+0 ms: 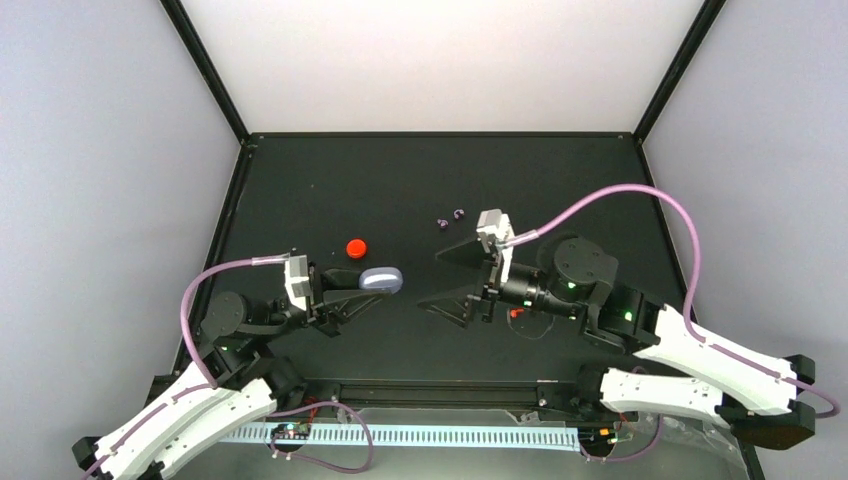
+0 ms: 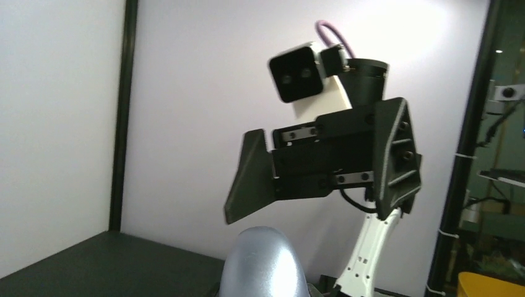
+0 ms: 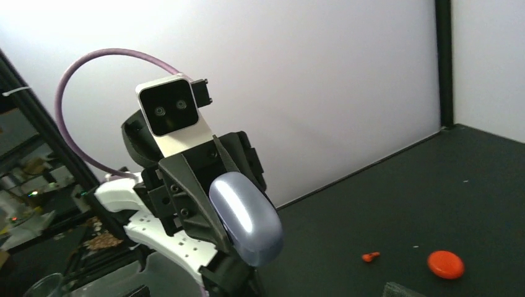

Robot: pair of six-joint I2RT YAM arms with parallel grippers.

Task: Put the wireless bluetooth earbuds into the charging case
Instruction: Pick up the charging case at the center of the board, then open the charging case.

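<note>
Left gripper [image 1: 372, 285] clamps the closed case [image 1: 381, 280]. Right gripper [image 1: 435, 277] faces it, jaws spread wide. Earbuds [image 1: 451, 217] lie beyond.

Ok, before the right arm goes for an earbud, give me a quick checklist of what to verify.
1. Left jaws gripping the charging case: ok.
2. Case lid open to show the wells: not ok, it looks shut.
3. Right jaws wide apart with nothing between them: ok.
4. Both earbuds in sight on the table, just beyond the right jaws: ok.
5. Which way each earbud lies: cannot tell, too small.
</note>
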